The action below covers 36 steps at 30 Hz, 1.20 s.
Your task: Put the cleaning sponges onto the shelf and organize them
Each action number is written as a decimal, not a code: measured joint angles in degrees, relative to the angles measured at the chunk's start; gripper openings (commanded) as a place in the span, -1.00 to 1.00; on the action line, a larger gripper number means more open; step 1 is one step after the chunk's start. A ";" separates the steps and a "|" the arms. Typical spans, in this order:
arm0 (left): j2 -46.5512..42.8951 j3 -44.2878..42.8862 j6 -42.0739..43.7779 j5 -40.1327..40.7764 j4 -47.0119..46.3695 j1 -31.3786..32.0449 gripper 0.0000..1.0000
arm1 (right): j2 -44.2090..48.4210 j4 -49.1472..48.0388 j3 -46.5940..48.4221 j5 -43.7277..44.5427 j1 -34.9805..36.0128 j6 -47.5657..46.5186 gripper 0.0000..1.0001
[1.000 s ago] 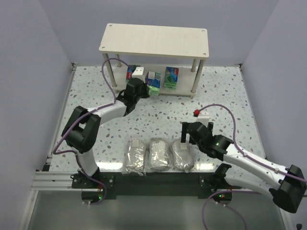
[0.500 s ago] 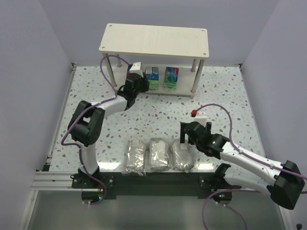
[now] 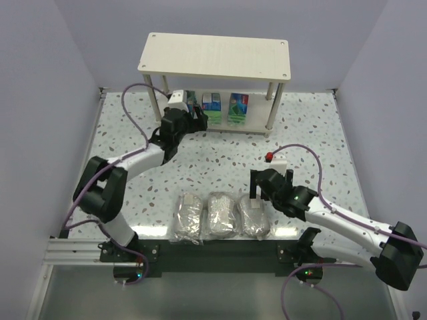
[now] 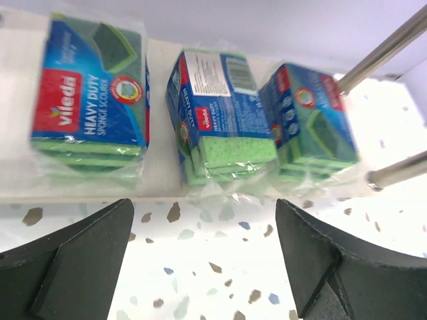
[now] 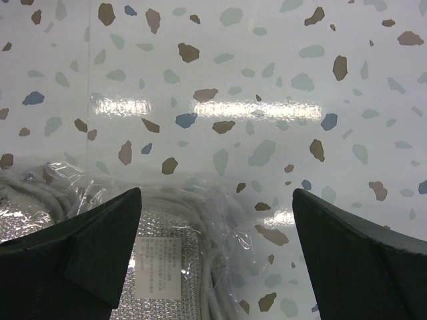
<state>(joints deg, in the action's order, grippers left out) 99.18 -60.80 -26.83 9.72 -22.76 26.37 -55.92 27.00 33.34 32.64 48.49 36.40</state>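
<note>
Grey bundle partly beyond lower edge

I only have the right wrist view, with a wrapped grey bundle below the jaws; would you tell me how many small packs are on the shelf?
Observer: Three: left pack, middle pack and right pack, all on the shelf's lower tier.
Operator: How many grey bundles are not yet shelved?
Observer: Three, side by side on the table: left bundle, middle bundle, right bundle; your right gripper hangs over the right one.
Operator: And the other arm?
Observer: The left gripper is open and empty, facing those packs.
</note>
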 measured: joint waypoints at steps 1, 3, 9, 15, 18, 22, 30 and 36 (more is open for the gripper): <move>-2.64 1.42 -0.26 0.11 0.17 0.00 0.86 | 0.02 -0.07 0.00 0.00 0.00 0.04 0.97; -7.78 4.33 -0.70 -0.20 0.15 0.00 0.86 | 0.11 -0.11 0.00 -0.02 0.00 0.17 0.97; -21.46 10.36 -1.18 -1.07 2.73 0.33 0.69 | 0.63 -0.09 0.17 -0.02 0.00 0.92 0.98; -25.83 12.81 0.31 3.58 10.43 -1.27 -0.59 | -0.07 -0.09 3.76 1.64 -0.72 1.09 0.98; -23.91 11.96 1.75 5.03 14.21 -4.13 -0.60 | -2.45 -0.76 7.63 2.27 -2.54 0.94 0.97; -20.57 10.91 2.60 7.08 14.93 -8.61 -0.44 | -4.09 -2.10 10.47 2.21 -4.42 0.87 0.97; -9.84 1.20 8.90 11.34 11.87 -10.73 0.22 | -1.14 -1.77 9.20 0.79 -4.68 0.90 0.98; -2.34 -4.83 12.90 12.74 9.53 -12.22 0.52 | 3.15 -0.70 7.72 0.79 -5.01 0.72 0.98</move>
<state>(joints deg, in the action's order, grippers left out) 96.84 -65.63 -13.93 22.46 -13.23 14.15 -52.77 26.30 41.06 33.43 43.48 37.12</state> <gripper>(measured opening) 0.744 0.987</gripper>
